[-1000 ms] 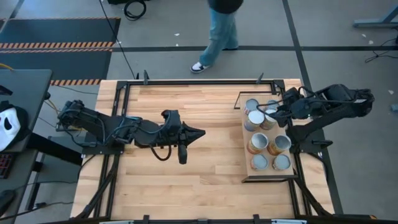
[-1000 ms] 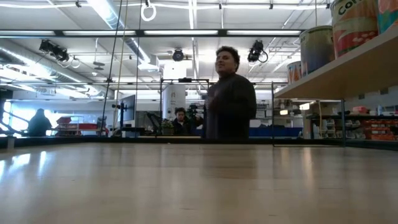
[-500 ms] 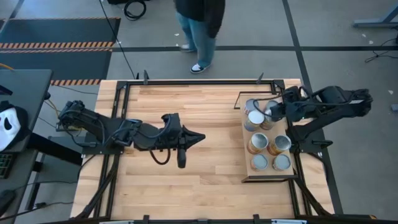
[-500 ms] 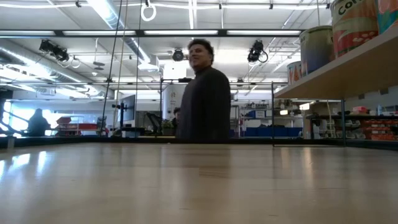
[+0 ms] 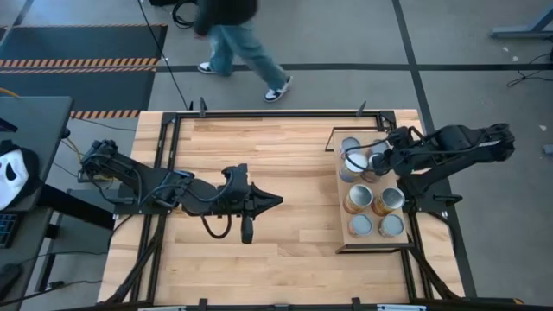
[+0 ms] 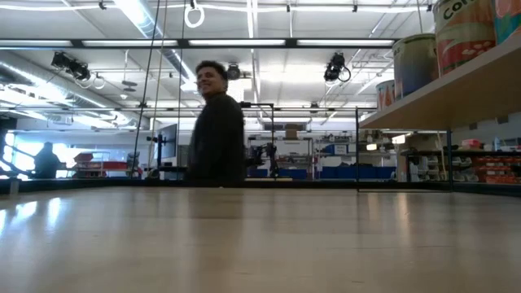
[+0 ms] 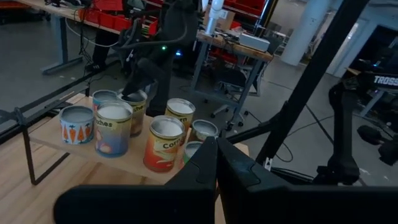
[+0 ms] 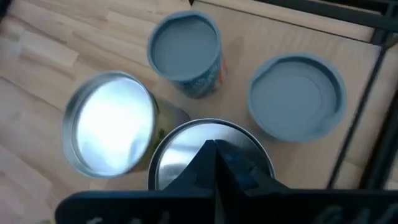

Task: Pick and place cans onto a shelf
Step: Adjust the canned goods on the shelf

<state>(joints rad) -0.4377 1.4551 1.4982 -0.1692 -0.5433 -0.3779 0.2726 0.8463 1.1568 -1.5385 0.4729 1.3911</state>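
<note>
Fingers pressed together and holding nothing, the right gripper (image 5: 373, 158) hangs just above the cans (image 5: 366, 190) at the far end of the shelf (image 5: 342, 226), its arm reaching in from the desk's right edge. The cans stand upright in a tight cluster on the shelf, near the desk's (image 5: 285, 259) right side. The left gripper (image 5: 275, 200), fingers also pressed together, is stretched out high over mid-desk, with bare wood all around it.
</note>
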